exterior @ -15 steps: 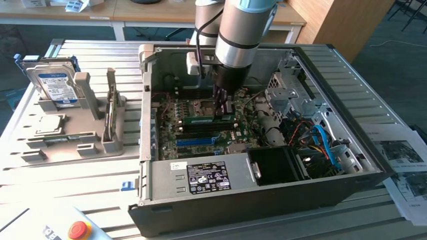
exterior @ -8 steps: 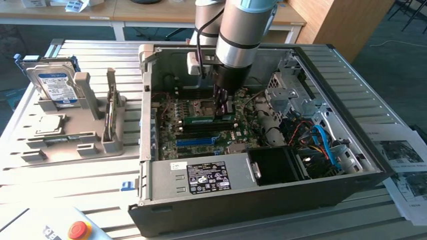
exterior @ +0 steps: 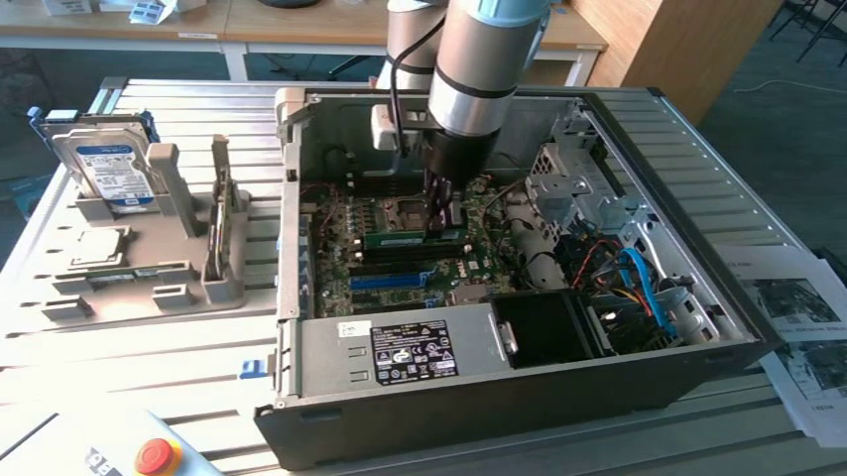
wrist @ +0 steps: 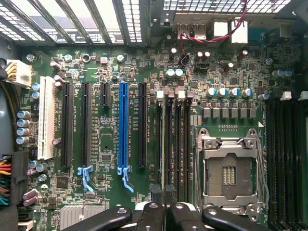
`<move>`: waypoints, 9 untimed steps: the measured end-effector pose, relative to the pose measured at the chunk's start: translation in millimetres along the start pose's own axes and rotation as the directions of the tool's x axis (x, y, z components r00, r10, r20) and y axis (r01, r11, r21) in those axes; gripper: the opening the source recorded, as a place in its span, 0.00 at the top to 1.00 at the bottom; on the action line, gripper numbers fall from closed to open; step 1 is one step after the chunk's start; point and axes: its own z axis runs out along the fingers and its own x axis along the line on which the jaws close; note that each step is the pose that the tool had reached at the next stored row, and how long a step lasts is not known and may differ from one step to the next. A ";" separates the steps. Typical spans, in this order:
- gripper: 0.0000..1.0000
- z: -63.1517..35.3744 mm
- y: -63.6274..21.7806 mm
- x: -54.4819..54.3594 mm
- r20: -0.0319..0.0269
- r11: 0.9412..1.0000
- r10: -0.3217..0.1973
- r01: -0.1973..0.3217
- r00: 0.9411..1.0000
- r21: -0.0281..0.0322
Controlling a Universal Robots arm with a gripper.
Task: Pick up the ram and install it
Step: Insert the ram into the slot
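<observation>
Upright, long green ram (exterior: 404, 237) (thin stick) gripped by claw (exterior: 446, 224)

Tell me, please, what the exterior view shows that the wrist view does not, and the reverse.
The exterior view adds the arm reaching into the open computer case, the green face of the ram beneath the gripper, the power supply, a hard drive in a grey holder at the exterior view's left, and a red stop button. The wrist view adds a white expansion slot and capacitors. Shared: the gripper, the motherboard, the blue slot and the empty processor socket.
</observation>
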 end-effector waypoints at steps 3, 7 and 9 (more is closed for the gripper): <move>0.88 0.9 -0.1 0.1 0.000 1.000 0.000 0.000 1.000 0.000; 0.88 4.6 -0.3 0.1 0.000 1.000 0.000 0.000 1.000 0.000; 0.88 6.2 -0.4 0.2 0.000 1.000 0.000 0.000 1.000 0.000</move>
